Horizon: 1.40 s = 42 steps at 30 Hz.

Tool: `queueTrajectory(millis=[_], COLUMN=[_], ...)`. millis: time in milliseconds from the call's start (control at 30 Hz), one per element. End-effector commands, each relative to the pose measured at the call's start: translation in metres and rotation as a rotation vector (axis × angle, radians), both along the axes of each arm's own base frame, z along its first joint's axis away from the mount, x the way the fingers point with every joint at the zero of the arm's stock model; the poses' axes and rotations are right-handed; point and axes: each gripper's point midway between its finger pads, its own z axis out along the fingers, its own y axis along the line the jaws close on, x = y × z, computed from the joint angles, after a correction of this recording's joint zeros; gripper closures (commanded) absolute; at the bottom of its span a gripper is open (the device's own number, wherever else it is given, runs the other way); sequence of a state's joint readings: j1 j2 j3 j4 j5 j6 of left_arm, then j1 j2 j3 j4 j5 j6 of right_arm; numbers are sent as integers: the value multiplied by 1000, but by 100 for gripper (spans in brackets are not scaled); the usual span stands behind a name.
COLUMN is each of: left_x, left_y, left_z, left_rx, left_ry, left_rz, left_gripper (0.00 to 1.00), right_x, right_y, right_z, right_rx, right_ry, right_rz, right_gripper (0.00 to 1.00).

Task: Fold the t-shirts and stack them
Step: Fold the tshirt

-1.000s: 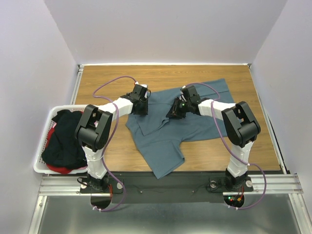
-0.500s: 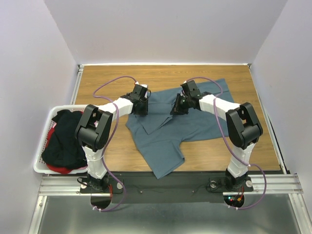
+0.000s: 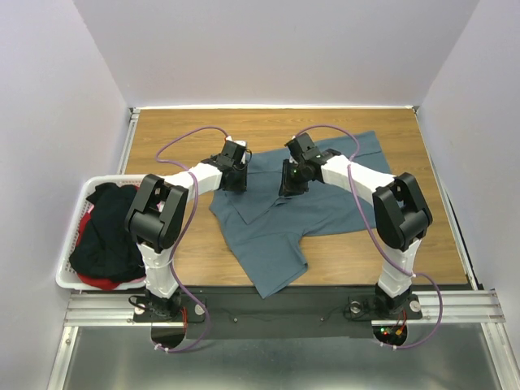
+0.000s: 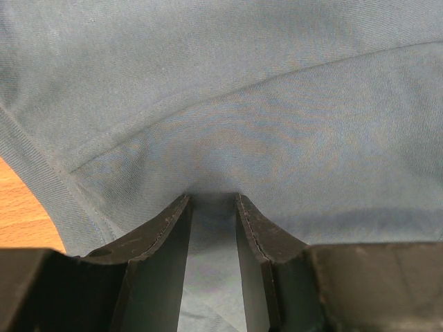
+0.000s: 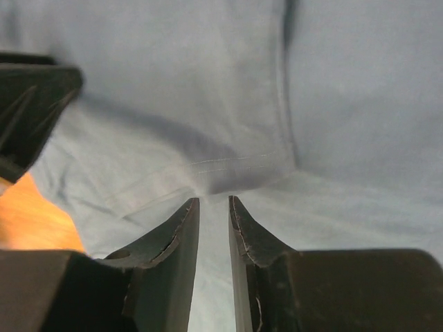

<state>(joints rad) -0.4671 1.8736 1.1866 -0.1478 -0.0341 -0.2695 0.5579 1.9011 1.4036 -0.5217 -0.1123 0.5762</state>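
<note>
A slate blue-grey t-shirt [image 3: 325, 207] lies spread and rumpled on the wooden table [image 3: 179, 130], one part hanging toward the near edge. My left gripper [image 3: 240, 175] rests on its left edge; in the left wrist view the jaws [image 4: 212, 197] stand apart with their tips down on the blue-grey cloth [image 4: 277, 104]. My right gripper [image 3: 286, 185] is close beside it, on a folded flap. Its jaws [image 5: 213, 199] are a narrow gap apart, tips at a stitched hem [image 5: 235, 162]. Black [image 3: 106, 231] and red-pink [image 3: 93, 282] t-shirts lie heaped in the basket.
The white lattice basket [image 3: 71, 248] hangs off the table's left side. Bare wood shows beyond the shirt's edge [image 4: 21, 207]. The left gripper's body [image 5: 31, 104] appears in the right wrist view, very near. Walls close in the table at the back and both sides.
My right gripper has turned over the shirt, almost in place. The left arm and the shirt's outline have hardly moved.
</note>
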Motion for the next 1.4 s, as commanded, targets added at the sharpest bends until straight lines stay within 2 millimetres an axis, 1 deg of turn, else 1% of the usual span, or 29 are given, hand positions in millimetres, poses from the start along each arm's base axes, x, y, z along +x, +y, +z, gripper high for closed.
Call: queueTrajectory(millis=[0, 33, 67, 133, 167, 200, 233, 267, 367, 400, 433, 500, 567, 733, 900, 933, 1033, 1233, 1367], left_x=[-6, -6, -7, -13, -16, -21, -29, -34, -55, -63, -70, -82, -87, -90, -95, -93, -92, -86, -86], left_y=[5, 5, 5, 3, 3, -1, -3, -4, -6, -5, -9, -10, -13, -18, -19, -15, -14, -13, -12], left_z=[15, 22, 36, 48, 63, 68, 67, 72, 63, 54, 49, 35, 28, 21, 13, 11, 9, 4, -3], left_rx=[4, -1, -13, -27, -44, -53, -60, -69, -64, -57, -75, -69, -68, -70, -61, -43, -36, -32, -23], left_ry=[-16, -26, -49, -65, -89, -94, -82, -84, -39, -16, 9, 53, 74, 77, 94, 84, 81, 74, 85], left_rz=[-8, -10, -11, -14, -17, -30, -39, -48, -59, -60, -79, -85, -85, -69, -57, -34, -18, 21, 37], left_gripper=[56, 56, 55, 54, 54, 53, 52, 51, 48, 46, 45, 44, 44, 43, 43, 43, 43, 43, 46], right_x=[6, 6, 7, 9, 9, 10, 12, 13, 14, 13, 13, 13, 14, 15, 14, 13, 13, 15, 14], right_y=[-19, -19, -17, -17, -17, -17, -20, -22, -22, -22, -21, -20, -21, -19, -21, -22, -24, -23, -24], right_z=[0, -1, 0, 2, 2, 3, 2, 1, -3, -7, -8, -10, -10, -16, -21, -23, -28, -27, -28], right_rx=[-81, -83, -80, -78, -80, -78, -100, -105, -116, -119, -120, -125, -129, -133, -139, -143, -154, -153, -156], right_ry=[-35, -36, -38, -44, -43, -45, -58, -59, -58, -51, -50, -51, -55, -56, -56, -53, -55, -68, -72], right_rz=[-63, -61, -55, -60, -59, -59, -69, -70, -54, -46, -41, -28, -22, 5, 11, 12, 13, 23, 31], right_gripper=[71, 71, 72, 72, 72, 72, 71, 70, 69, 69, 69, 69, 68, 64, 64, 64, 64, 64, 64])
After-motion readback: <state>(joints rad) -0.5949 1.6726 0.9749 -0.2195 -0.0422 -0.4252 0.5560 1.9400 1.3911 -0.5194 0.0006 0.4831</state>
